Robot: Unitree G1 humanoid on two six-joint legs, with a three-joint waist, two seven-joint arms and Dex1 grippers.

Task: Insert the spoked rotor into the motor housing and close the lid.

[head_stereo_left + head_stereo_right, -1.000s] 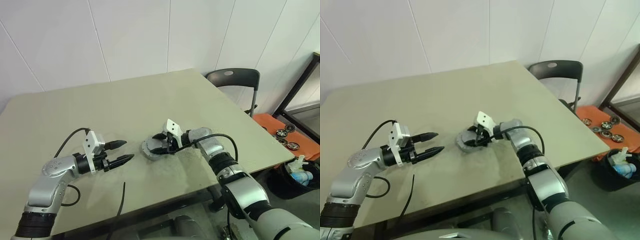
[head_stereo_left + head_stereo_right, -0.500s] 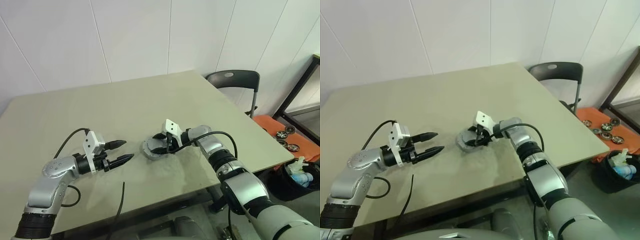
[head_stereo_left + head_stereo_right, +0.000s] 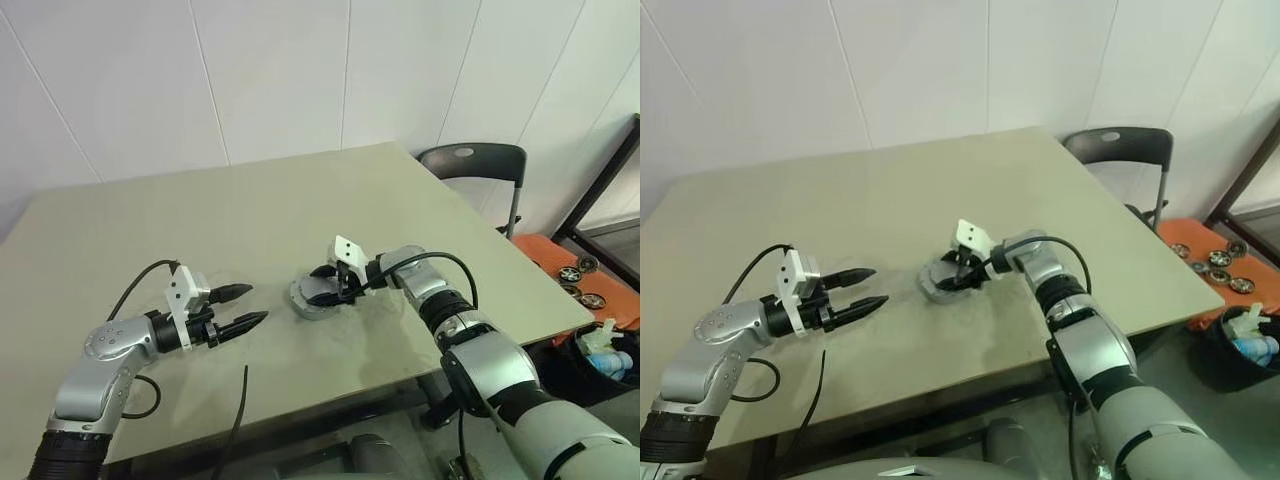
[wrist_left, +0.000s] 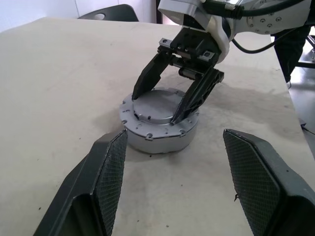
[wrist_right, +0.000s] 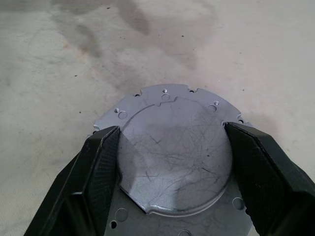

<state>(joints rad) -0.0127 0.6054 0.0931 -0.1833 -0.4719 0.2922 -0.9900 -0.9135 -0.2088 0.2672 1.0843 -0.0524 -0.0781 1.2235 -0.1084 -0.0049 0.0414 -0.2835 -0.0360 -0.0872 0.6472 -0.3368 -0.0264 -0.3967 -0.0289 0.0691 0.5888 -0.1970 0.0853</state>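
— Nothing on the table has moved since a second ago; our lid (image 4: 158,105) sits on the motor housing (image 4: 160,132), between the right gripper's (image 4: 156,106) spread fingers.

— We judge closing underway; next, seat it. Our left gripper (image 3: 242,306) waits nearby, parted and empty.

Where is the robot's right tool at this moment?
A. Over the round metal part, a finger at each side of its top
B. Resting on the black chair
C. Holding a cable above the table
A: the right tool sits over the round metal part on the table, a finger on either side of its raised top.
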